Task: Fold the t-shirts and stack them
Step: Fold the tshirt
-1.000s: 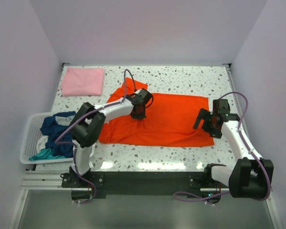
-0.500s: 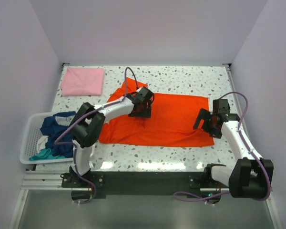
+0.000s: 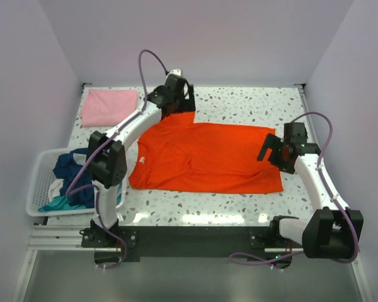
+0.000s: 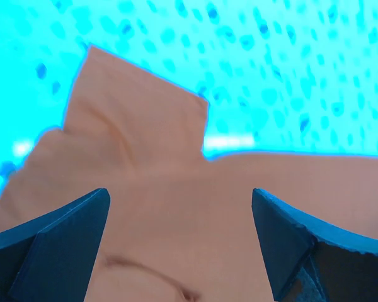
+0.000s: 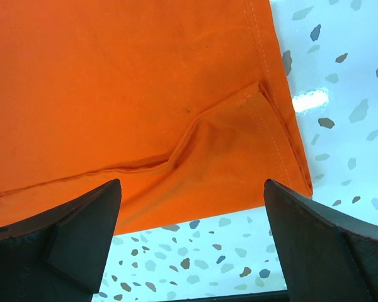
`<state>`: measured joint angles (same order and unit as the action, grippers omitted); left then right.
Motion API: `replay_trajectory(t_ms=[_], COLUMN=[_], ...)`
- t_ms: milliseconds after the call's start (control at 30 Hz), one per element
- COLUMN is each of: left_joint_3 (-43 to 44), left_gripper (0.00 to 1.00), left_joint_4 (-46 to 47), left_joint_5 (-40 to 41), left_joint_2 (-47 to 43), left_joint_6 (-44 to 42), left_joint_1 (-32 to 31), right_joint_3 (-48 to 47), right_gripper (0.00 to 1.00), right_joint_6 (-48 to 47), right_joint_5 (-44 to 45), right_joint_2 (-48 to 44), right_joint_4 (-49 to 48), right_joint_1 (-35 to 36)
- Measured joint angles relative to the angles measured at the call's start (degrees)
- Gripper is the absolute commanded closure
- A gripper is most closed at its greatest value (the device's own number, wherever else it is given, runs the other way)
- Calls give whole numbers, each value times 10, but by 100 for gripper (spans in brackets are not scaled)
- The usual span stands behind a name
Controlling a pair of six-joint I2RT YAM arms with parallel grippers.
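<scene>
The orange shirt [image 3: 208, 157] lies flat on the counter [image 3: 239, 104]. The left tool [image 4: 179, 198] is wide apart over its far sleeve, holding nothing. The right tool [image 5: 192, 185] is wide apart over its near right corner. The pink shirt [image 3: 109, 107] lies far left.

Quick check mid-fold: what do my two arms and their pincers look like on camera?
The left arm and right arm have white links with black joints. A purple cable loops along each. The left pincer and right pincer each have two dark, wedge-shaped fingers. No markings are visible.
</scene>
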<state>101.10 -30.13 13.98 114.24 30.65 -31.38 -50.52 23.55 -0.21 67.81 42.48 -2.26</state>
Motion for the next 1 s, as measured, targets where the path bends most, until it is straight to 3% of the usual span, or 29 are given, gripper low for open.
replay_trajectory(t_ms=[100, 267, 433, 1000], left_joint_3=[102, 334, 336, 374], left_gripper=[0, 0, 1, 40], left_joint_4=[10, 10, 23, 23], left_joint_5=[2, 10, 37, 77], left_joint_2=[72, 269, 340, 396], left_joint_6=[-15, -42, -70, -77], left_joint_1=[49, 103, 116, 109], right_joint_3=[-6, -6, -6, -6], right_gripper=[1, 1, 1, 1], right_joint_6=[0, 0, 0, -1], right_joint_5=[7, 8, 7, -6], right_joint_2=[4, 5, 5, 5], right_joint_4=[-1, 0, -1, -5], right_joint_1=[0, 0, 0, 0])
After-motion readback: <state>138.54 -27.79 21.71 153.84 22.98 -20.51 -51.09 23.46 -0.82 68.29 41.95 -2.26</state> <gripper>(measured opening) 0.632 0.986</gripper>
